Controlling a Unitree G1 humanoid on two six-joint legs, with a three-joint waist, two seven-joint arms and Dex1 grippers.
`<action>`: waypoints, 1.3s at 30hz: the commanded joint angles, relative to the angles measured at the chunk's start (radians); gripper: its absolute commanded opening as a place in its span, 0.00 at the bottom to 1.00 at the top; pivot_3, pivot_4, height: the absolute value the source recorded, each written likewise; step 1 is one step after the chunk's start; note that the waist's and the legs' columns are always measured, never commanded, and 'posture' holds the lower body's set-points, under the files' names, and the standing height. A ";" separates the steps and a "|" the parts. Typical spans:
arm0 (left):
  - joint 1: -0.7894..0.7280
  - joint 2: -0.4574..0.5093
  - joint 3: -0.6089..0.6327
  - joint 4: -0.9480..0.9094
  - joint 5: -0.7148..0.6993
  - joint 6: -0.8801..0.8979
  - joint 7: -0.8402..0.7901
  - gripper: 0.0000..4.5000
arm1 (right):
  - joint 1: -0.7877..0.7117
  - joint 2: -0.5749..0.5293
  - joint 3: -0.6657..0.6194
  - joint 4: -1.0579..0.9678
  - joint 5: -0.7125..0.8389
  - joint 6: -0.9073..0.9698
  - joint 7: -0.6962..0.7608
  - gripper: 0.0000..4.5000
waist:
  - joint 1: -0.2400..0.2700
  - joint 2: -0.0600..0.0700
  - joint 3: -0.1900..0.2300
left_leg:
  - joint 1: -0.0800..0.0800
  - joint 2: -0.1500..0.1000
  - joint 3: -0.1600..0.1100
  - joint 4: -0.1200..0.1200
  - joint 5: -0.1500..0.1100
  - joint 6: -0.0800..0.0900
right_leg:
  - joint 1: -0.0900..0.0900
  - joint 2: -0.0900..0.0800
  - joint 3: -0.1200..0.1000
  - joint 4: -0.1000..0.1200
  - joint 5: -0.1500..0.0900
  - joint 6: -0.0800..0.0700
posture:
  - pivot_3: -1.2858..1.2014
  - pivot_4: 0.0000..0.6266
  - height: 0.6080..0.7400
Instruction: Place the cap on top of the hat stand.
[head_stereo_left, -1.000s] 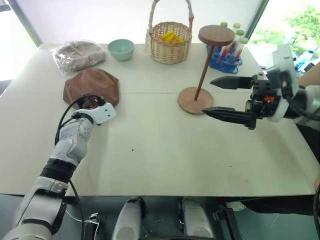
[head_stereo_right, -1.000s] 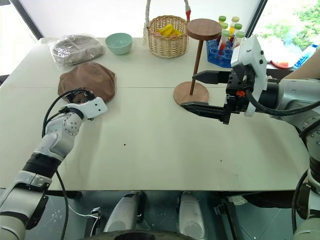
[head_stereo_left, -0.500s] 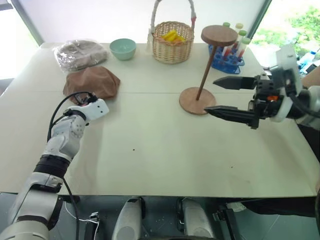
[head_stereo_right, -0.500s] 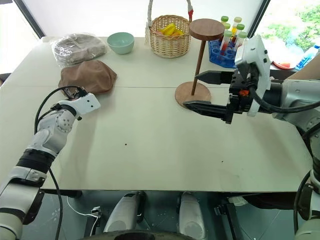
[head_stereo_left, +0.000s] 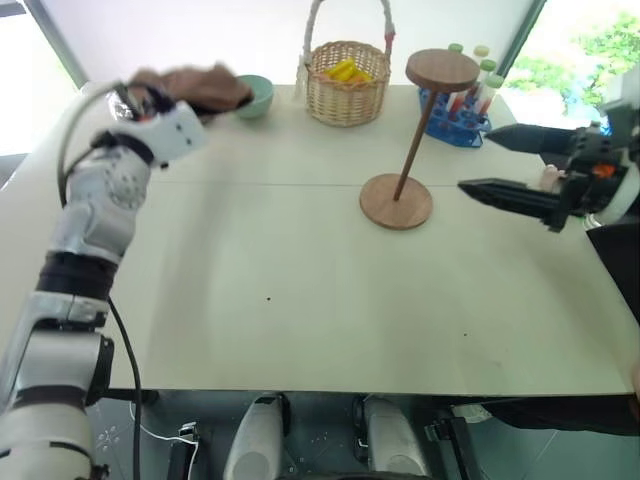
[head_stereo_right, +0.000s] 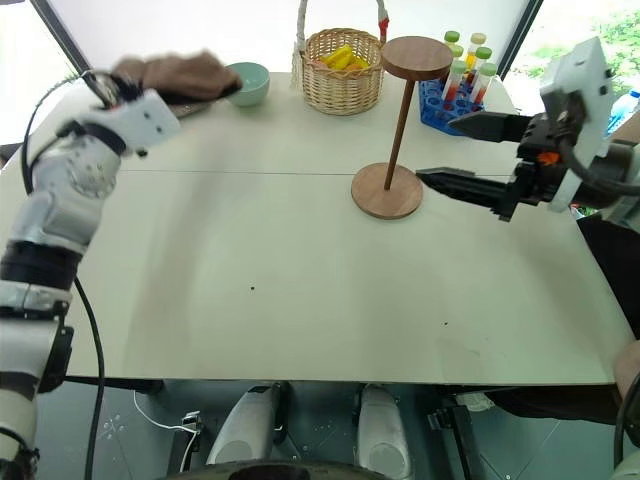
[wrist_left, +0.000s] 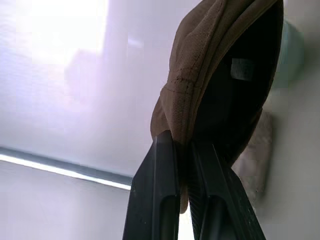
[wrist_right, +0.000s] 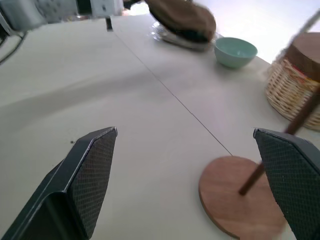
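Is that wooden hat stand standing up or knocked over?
Upright: the hat stand rests on its round base, rod slightly slanted, disc top bare.

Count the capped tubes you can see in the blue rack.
5 at least, all standing in the blue rack behind the hat stand: capped tubes with green or pale yellow caps. The stand's disc may hide more.

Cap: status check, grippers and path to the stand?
Left gripper shut on the cap, held above the table. Right gripper open, empty, beside the hat stand. Stand's disc top bare; basket sits behind it.
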 joint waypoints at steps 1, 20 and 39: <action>-0.130 -0.028 0.043 -0.011 -0.053 -0.065 0.014 0.01 | -0.019 -0.036 -0.093 0.028 0.016 0.005 0.001 1.00 | 0.000 0.000 0.000 | 0.000 0.000 0.000 0.000 0.000 0.000 | 0.000 0.000 0.000 0.000 0.000 0.000 | 0.52 0.24 1.00; -0.237 -0.338 -0.088 -0.022 -0.218 -0.453 -0.230 0.01 | 0.062 -0.002 -0.318 -0.066 0.132 0.094 -0.172 1.00 | -0.002 0.001 -0.001 | 0.001 0.000 0.001 0.000 0.000 0.000 | 0.000 0.000 0.002 0.001 0.001 0.001 | 0.52 0.24 1.00; -0.123 -0.348 -0.140 0.015 -0.158 -0.476 -0.277 0.09 | 0.123 0.038 -0.280 -0.143 0.205 0.067 -0.276 1.00 | -0.001 0.002 -0.001 | 0.001 0.000 0.001 0.000 0.000 0.000 | 0.000 0.000 0.003 0.001 0.001 0.001 | 0.52 0.24 1.00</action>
